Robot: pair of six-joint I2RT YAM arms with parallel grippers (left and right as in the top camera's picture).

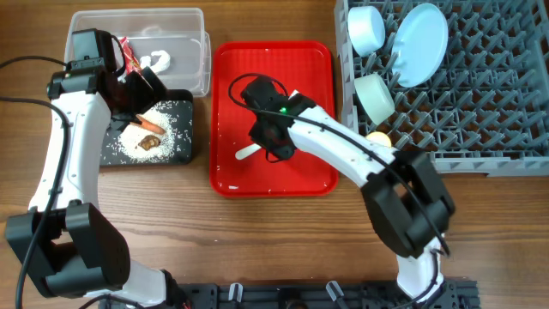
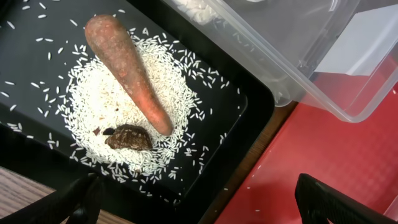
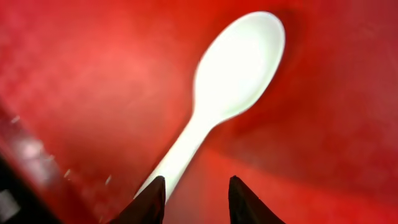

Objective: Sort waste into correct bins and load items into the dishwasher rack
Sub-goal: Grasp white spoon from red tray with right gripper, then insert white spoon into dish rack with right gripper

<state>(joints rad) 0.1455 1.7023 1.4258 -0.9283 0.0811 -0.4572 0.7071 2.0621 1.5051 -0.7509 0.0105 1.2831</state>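
**White spoon (image 3: 239, 68) lying on red tray (image 1: 300, 60)**

Light, stiff and smooth, it is probably going to slide easily. It is sitting flat mid-tray, so the slim handle looks the best hold. The right gripper (image 3: 193, 199) is hovering over that handle, fingers apart, touching nothing. Further left, the left gripper (image 2: 205, 208) is hanging spread wide over the black tray (image 2: 37, 93), holding nothing.

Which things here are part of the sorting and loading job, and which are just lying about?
Job: white spoon, carrot, rice grains, brown scrap, black tray, clear tub, red wrapper, crumpled paper, blue plate, two blue bowls, yellow cup, grey rack.
Lying about: red serving tray, wooden table.
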